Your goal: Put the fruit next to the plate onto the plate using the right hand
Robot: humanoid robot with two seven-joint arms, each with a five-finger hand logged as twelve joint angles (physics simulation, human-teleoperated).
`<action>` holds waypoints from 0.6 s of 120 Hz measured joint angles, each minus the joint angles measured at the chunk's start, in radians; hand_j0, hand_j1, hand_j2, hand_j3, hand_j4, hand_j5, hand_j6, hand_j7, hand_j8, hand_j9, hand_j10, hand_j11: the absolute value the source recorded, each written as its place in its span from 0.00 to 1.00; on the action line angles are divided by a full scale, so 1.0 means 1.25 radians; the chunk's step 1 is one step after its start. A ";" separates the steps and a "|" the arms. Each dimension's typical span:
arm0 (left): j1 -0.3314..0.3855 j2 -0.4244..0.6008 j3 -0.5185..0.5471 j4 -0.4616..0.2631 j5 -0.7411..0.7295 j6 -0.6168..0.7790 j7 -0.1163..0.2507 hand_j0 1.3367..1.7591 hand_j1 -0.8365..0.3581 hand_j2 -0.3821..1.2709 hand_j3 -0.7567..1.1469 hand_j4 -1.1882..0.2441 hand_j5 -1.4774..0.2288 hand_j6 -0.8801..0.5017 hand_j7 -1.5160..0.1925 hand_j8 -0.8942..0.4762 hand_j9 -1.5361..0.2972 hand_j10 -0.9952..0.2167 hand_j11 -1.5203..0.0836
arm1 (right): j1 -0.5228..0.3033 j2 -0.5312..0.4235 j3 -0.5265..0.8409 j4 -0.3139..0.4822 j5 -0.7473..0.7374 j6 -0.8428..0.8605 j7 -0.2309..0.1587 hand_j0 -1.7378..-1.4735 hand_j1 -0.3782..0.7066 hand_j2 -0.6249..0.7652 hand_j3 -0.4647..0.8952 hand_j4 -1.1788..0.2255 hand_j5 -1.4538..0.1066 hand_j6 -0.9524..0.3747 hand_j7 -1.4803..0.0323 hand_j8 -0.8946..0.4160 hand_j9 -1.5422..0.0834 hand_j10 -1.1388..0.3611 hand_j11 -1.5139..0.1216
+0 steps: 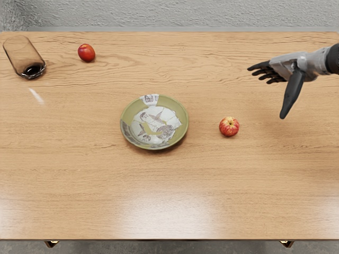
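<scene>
Table [169, 201]: one plate [125, 116], two fruits [229, 126], one glass [24, 55]; right hand [283, 66], fingers [263, 66] spread, holds nothing.

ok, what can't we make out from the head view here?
- left arm: out of frame entirely.
- right hand: open, but its arm is cut off by the right edge.
- red fruit, far left: too small to tell its kind.
- plate: painted pattern too small to read.
- glass, upright in the far left corner: the dark patch at its bottom could be contents or shadow.
- apple: underside hidden.
</scene>
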 joint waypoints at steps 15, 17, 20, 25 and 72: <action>0.000 0.000 0.000 0.000 0.000 0.000 0.000 0.76 0.99 0.23 0.40 0.83 0.87 0.64 0.89 0.65 0.84 0.82 0.95 | 0.006 0.013 -0.003 0.002 -0.009 0.000 -0.005 0.30 0.03 0.45 0.34 0.84 0.93 0.71 0.98 0.68 0.95 0.76 0.93; 0.000 0.000 0.000 0.000 0.000 0.000 0.000 0.76 0.99 0.23 0.40 0.83 0.87 0.64 0.89 0.65 0.84 0.82 0.95 | 0.008 0.017 -0.003 0.002 -0.011 0.000 -0.010 0.30 0.03 0.45 0.34 0.84 0.93 0.71 0.98 0.68 0.95 0.76 0.93; 0.000 0.000 0.000 0.000 0.000 0.000 0.000 0.76 0.99 0.23 0.40 0.83 0.87 0.64 0.89 0.65 0.84 0.82 0.95 | 0.014 0.024 -0.002 0.003 -0.013 0.000 -0.022 0.30 0.03 0.45 0.34 0.84 0.93 0.71 0.98 0.68 0.95 0.76 0.93; 0.000 0.000 0.000 0.000 0.000 0.000 0.000 0.76 0.99 0.23 0.40 0.83 0.87 0.64 0.89 0.65 0.84 0.82 0.95 | 0.028 0.040 -0.002 0.004 -0.015 0.000 -0.059 0.30 0.03 0.45 0.34 0.84 0.93 0.71 0.98 0.68 0.95 0.76 0.93; 0.000 0.000 0.000 0.000 0.000 0.000 0.000 0.76 0.99 0.23 0.40 0.83 0.87 0.64 0.89 0.65 0.84 0.82 0.95 | 0.080 -0.002 0.013 0.311 -0.117 0.000 -0.149 0.30 0.03 0.45 0.34 0.84 0.93 0.71 0.98 0.68 0.95 0.76 0.93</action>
